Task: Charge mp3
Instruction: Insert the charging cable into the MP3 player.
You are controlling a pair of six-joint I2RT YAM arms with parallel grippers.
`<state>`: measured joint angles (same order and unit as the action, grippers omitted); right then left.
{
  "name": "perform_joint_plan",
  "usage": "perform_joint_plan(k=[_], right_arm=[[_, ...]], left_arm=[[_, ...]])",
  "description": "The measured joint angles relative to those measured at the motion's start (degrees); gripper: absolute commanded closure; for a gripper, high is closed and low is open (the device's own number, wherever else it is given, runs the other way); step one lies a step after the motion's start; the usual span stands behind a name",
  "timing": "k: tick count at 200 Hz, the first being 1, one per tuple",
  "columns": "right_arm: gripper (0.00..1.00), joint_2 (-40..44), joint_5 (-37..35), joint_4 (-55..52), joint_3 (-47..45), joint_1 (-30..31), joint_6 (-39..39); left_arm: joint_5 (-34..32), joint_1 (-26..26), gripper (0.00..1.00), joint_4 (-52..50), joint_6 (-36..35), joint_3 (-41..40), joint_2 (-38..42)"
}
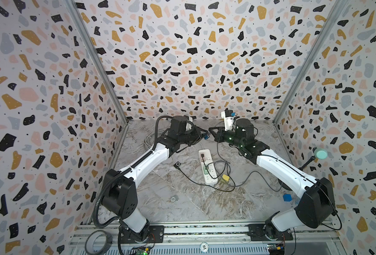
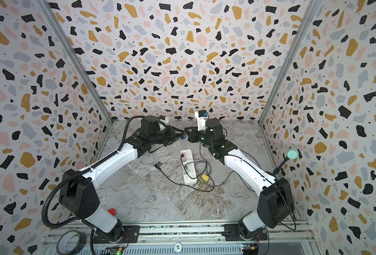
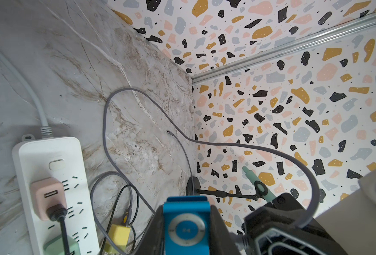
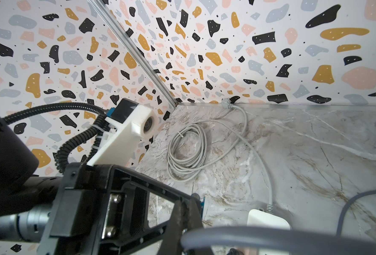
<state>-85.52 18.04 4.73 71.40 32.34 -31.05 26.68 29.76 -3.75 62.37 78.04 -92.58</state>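
Pinching the mp3 [image 3: 187,229] above the power strip [image 3: 39,150], left gripper [image 1: 205,136] faces right gripper [image 1: 211,132] pinching the cable [image 3: 260,148]; next, plug it in.

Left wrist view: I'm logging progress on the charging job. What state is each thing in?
Blue music player: clamped in the left gripper, off the table.
Grey cable: one end pinched in the shut right gripper.
Power strip: flat on the table, two chargers plugged in.
Pink charger: plugged in, black cable attached.
Green charger: plugged in.
Yellow charger: loose on the table, unplugged.
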Motion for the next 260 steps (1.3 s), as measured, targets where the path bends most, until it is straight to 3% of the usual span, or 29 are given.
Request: perform_joint_plan(k=[48,99,144,184,225,260], right_arm=[[0.99,0.46,-0.37,-0.28,0.02,-0.07,-0.24],[0.74,0.85,2.4,-4.94,2.54,-1.22,-3.54],[0.45,3.39,6.6,-10.67,5.97,-3.08,-7.48],[0.33,6.82,11.17,-14.49,5.86,-5.38,-11.32],[0.23,11.93,18.49,-16.15,1.16,-6.08,-16.2],[0.21,15.56,22.82,-16.74,-5.95,-0.02,-20.55]], left_arm=[[0.5,0.0,1.0,0.76,0.66,-0.24,0.0],[2.19,1.44,1.0,1.2,-0.9,-0.57,1.73],[4.44,2.56,1.0,1.7,-4.59,-0.52,4.39],[5.33,3.76,1.0,-1.6,-9.16,-0.17,4.48],[-1.36,-0.85,1.0,-14.01,-15.87,1.62,3.72],[-10.8,-8.87,1.0,-26.53,-22.84,1.6,2.14]])
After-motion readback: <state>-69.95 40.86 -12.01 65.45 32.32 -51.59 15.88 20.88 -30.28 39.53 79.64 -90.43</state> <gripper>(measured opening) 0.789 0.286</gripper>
